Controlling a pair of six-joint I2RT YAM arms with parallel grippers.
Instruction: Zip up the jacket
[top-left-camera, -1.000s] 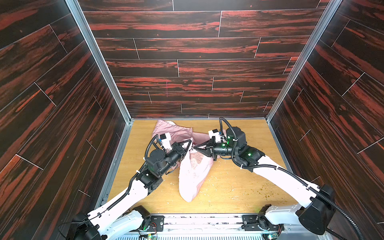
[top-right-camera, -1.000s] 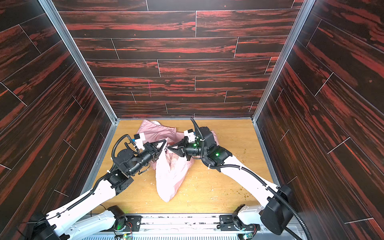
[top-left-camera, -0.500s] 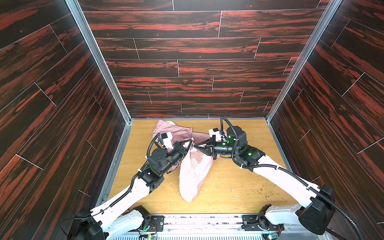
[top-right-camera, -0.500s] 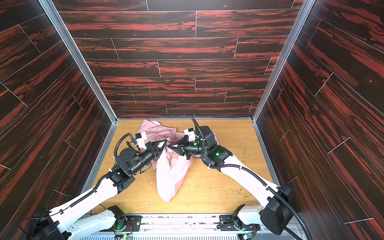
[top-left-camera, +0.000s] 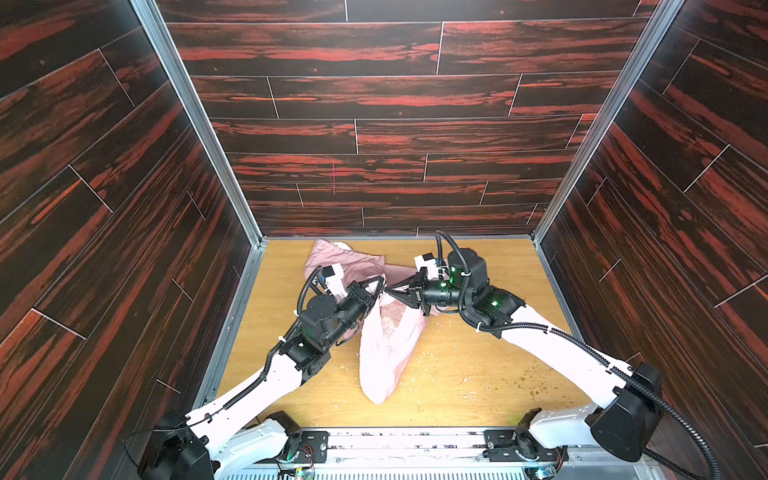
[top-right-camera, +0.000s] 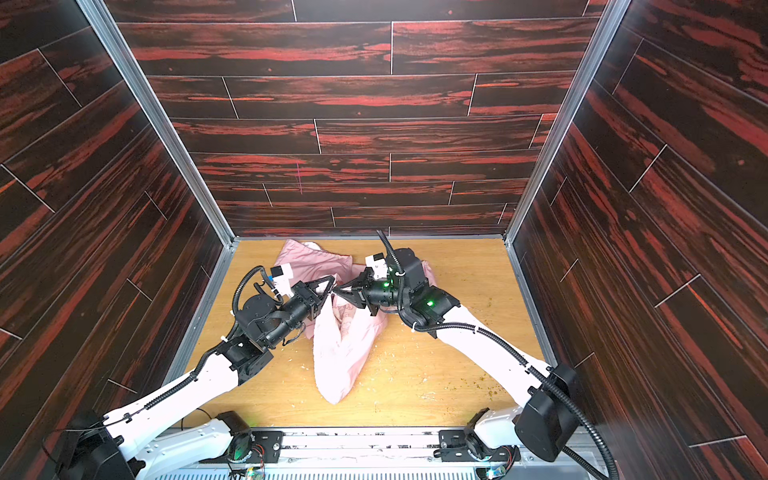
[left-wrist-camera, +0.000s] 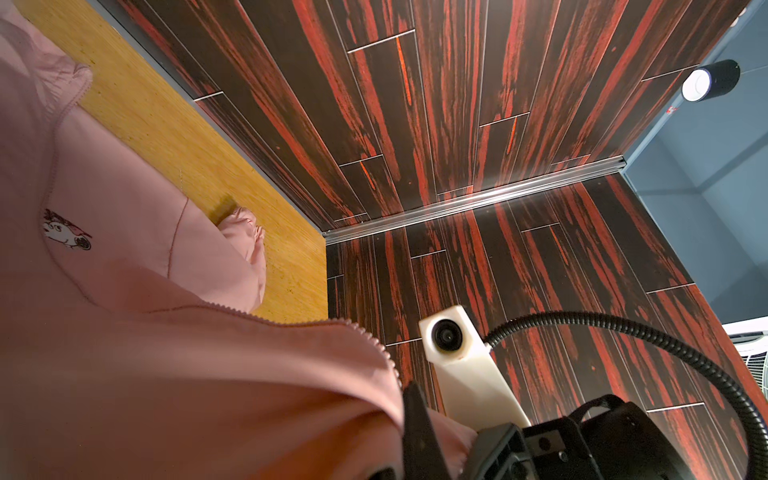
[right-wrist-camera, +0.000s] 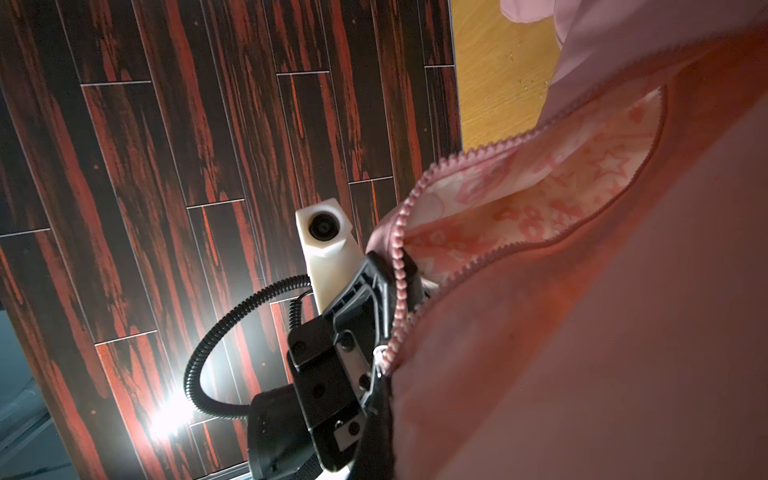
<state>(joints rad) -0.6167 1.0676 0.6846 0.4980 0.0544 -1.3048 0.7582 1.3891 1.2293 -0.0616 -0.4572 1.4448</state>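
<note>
Zipping not begun: left pincer (top-left-camera: 379, 286) and right pincer (top-left-camera: 394, 290) pinch shut on the jacket (top-left-camera: 386, 353) at its open zipper (right-wrist-camera: 397, 266). Next, probably, one holds taut while the other draws it closed.

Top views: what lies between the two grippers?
Only the jacket, in both top views; left gripper and right gripper almost meet, both pinching it.

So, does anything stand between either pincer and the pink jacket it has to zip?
Nothing visible does. The left pincer and right pincer are both shut on the small light-pink fabric jacket, tip to tip at its front edge. The right wrist view shows zipper teeth parted over patterned lining.
</note>
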